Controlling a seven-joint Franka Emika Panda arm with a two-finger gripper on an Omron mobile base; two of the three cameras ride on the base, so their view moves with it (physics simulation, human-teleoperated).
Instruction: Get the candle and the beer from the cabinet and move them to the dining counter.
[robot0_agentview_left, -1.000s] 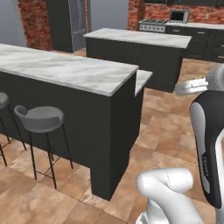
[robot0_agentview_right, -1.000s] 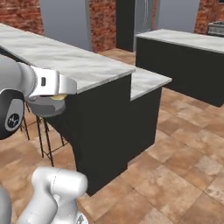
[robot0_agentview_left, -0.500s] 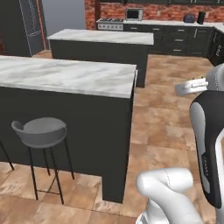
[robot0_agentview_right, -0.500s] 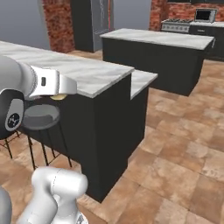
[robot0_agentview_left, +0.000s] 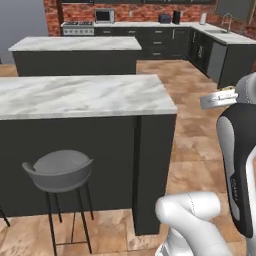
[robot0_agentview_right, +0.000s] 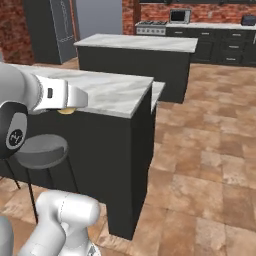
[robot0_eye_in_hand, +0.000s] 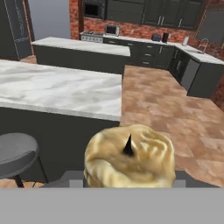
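Base has swung since 1 s ago, dining bench now centre-frame | jaws clamped on candle, carried, bottom centre of hand view | candle unplaced, beer unfetched.

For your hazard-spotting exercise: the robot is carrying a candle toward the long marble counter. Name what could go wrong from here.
1. The candle fills the gripper at mid-air height beside the dining counter; a loose grip could drop it onto the tile floor.
2. The counter's corner edge sits close to the hand, so the arm might clip it on approach.
3. The stool stands near the base and could be bumped.
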